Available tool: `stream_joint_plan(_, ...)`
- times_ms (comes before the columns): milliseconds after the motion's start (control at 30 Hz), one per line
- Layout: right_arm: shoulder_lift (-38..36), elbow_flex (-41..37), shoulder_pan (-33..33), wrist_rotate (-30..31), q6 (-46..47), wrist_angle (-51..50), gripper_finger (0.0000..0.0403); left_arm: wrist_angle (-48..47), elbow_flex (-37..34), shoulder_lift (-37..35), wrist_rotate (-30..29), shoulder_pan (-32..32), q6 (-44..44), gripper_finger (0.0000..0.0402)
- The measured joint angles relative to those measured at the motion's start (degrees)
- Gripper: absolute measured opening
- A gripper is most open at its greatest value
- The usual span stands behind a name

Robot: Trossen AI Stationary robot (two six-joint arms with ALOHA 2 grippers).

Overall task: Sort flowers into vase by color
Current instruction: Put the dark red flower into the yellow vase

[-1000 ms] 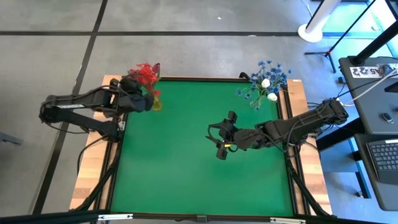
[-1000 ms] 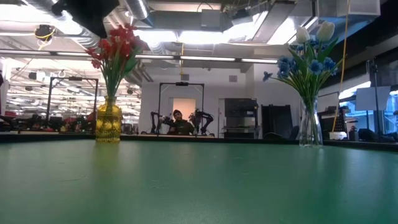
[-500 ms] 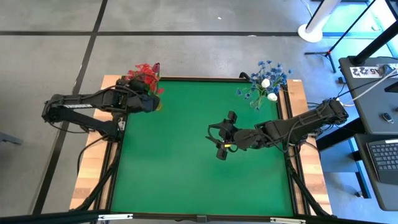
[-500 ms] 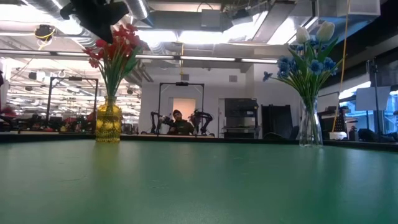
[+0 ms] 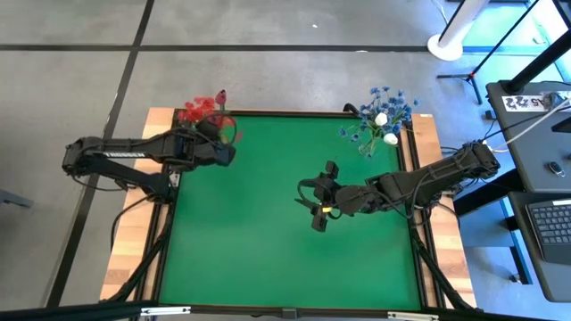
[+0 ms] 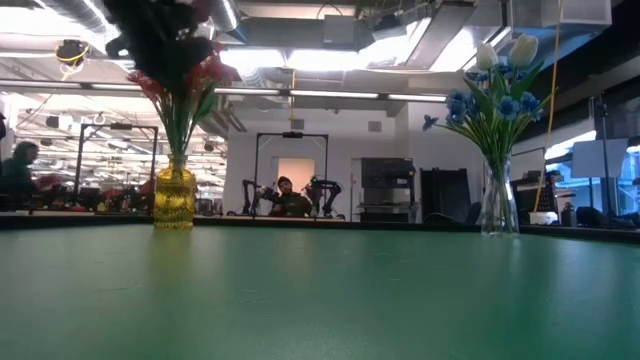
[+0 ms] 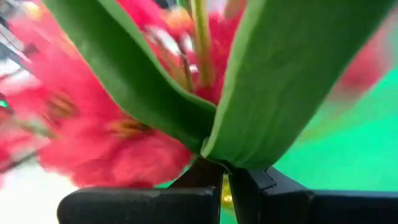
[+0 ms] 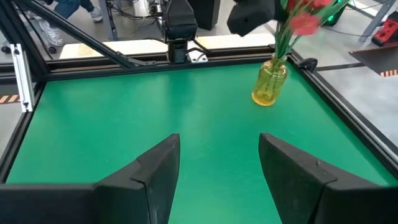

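**Left gripper up in the red bunch, right gripper waiting over the mat**

Where the green mat (image 5: 285, 232) meets its far left corner, a yellow glass vase (image 6: 175, 197) stands upright, round-bellied and see-through, with thin green stems running up out of its neck to the red flowers (image 6: 195, 75). The left gripper (image 5: 225, 152) hangs right at those blooms; in the low view it is only a dark blur across the top of the bunch. Its wrist view is filled by two broad, smooth green leaves (image 7: 273, 81) and soft, ragged red petals, all very close and out of focus. The two dark fingers (image 7: 137, 205) stand together at the base of the leaves, with only a narrow slit between them; whether a stem is pinched in that slit cannot be made out, since the leaves cover it.

At the far right corner a tall, clear glass vase (image 6: 497, 205) holds the blue flowers (image 6: 490, 105), small frilly clusters on thin stems, with two smooth white tulip buds (image 6: 512, 50) rising above them. From above, this bunch leans out over the mat's edge.

The right gripper (image 5: 317, 205) hovers over the middle of the mat, well apart from both vases. Its blunt, matte black fingers (image 8: 155, 168) stand apart with nothing between them, and bare mat shows through the gap.

The mat is flat, plain and slightly textured, framed by a wooden table edge (image 5: 134, 241). Behind the table, a person (image 6: 287, 197) is seated far off, small and hard to make out.
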Motion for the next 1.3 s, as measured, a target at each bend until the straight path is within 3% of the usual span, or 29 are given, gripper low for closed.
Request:
stream_joint_plan(333, 0.0, 0.0, 0.0, 0.0, 0.3, 0.0, 0.0216, 8.3, -9.7, -3.9, 3.6, 2.0, 1.9, 0.0011)
stream_joint_plan(600, 0.0, 0.0, 0.0, 0.0, 0.3, 0.2, 0.0216, 13.5, -11.2, -4.0, 5.1, 2.0, 6.2, 0.0017)
stream_joint_plan(733, 0.0, 0.0, 0.0, 0.0, 0.3, 0.3, 0.0216, 12.9, -10.4, -4.2, 8.7, 2.5, 8.8, 0.0054)
stream_joint_plan(1100, 0.0, 0.0, 0.0, 0.0, 0.3, 0.6, 0.0216, 5.1, -2.1, -5.3, 17.8, 3.5, 12.1, 0.0205)
stream_joint_plan(1300, 0.0, 0.0, 0.0, 0.0, 0.4, 0.5, 0.0216, -1.5, 1.6, -5.3, 21.2, 3.5, 11.7, 0.0249)
